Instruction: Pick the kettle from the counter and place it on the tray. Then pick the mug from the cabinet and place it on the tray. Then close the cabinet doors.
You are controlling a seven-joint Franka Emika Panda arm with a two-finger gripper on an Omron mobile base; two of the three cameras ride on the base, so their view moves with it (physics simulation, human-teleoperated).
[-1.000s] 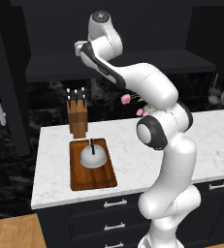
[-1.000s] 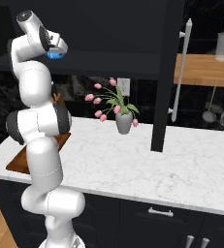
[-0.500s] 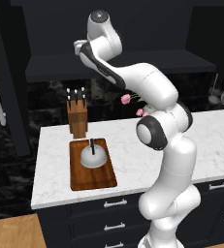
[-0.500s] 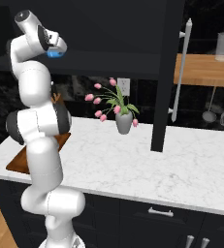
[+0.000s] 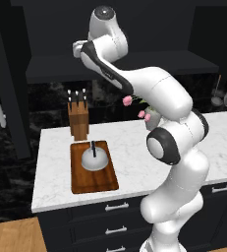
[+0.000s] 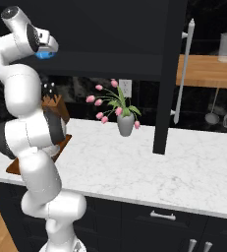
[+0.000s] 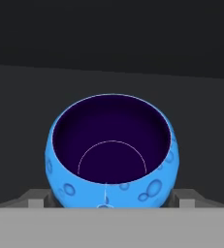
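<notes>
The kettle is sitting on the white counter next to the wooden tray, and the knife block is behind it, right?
Not quite. In the left base view the kettle sits on the tray itself, not beside it on the counter. The knife block does stand behind it.

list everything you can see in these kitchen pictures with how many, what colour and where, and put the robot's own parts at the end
kettle: 1, pale grey, on the tray
tray: 1, brown wood, left on the counter
counter: 1, white marble
knife block: 1, wooden, behind the tray
flower vase: 1, grey, pink tulips, on the counter
mug: 1, bright blue, purple inside, between the jaws
cabinet doors: 2, black, open
utensils: several, metal, hanging far right
arm: 1, white, raised to the cabinet
</notes>
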